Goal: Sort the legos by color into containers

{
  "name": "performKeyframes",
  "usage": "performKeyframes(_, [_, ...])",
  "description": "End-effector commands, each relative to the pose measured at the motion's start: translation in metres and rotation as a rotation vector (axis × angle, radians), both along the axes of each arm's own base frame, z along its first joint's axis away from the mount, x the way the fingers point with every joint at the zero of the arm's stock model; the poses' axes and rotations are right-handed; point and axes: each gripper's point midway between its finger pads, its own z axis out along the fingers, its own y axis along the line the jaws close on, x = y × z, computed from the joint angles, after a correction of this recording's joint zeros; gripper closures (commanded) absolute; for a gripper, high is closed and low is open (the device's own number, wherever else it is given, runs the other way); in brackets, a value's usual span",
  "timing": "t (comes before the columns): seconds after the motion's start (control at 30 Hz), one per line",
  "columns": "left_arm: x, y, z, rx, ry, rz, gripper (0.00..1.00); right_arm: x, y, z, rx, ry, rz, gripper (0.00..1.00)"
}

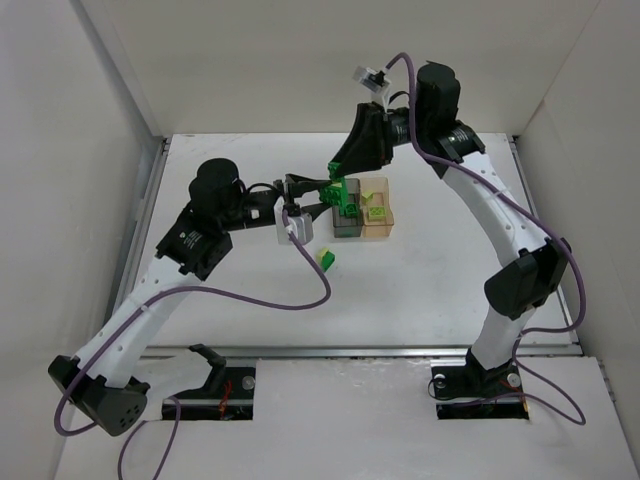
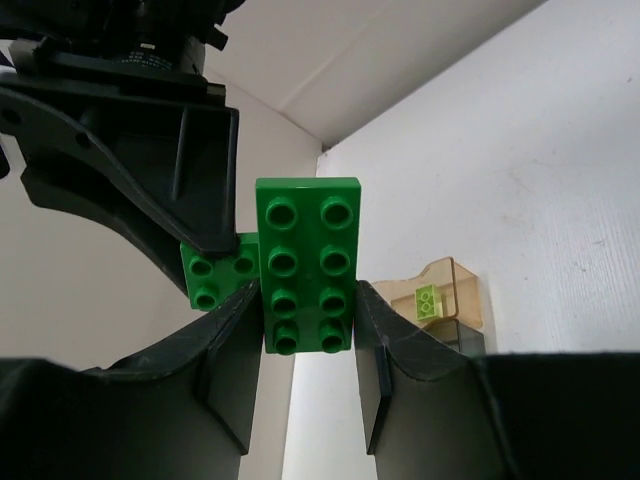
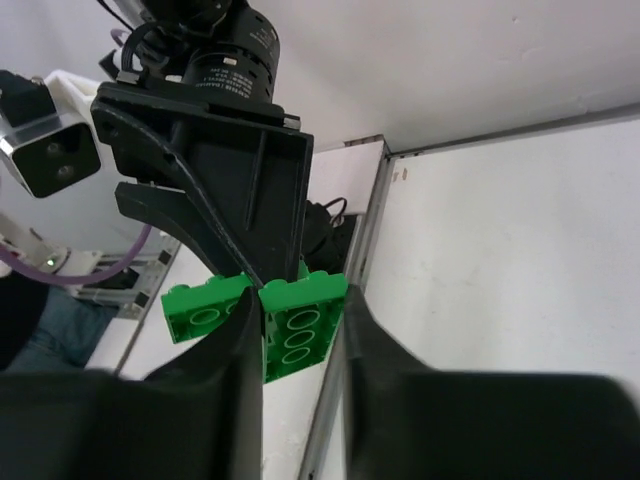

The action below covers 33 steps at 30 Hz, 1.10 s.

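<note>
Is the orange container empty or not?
Not empty: the orange container holds a yellow-green brick, visible through its translucent wall.

We are clamping a green brick (image 2: 307,225) between the fingers of our left gripper (image 2: 307,305), while the right gripper (image 2: 205,235) is touching a second green brick (image 2: 212,280) just beside it.

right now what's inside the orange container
At least one pale yellow-green lego lies inside the orange container; the tinted wall blurs the rest of its floor.
</note>
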Motion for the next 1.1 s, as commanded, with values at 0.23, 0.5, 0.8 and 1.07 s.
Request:
performKeyframes(0.23, [-0.013,0.007,0.022,-0.057,-0.019,0.017,1.00,0.046,-0.019,-0.020,-0.020,0.027,-0.233,1.00])
performKeyframes(0.5, [0.010,0.015,0.009,-0.094,0.067,0.159,1.00,0.098,-0.031,-0.049,-0.077,0.162,-0.567,1.00])
performKeyframes(0.8, [0.019,0.021,-0.008,-0.176,0.309,0.278,1.00,0.178,-0.038,-0.169,-0.353,0.263,-0.919,1.00])
performKeyframes(1.07, [0.023,0.027,-0.020,-0.259,0.464,0.332,1.00,0.187,-0.015,-0.246,-0.507,0.315,-0.892,0.90])
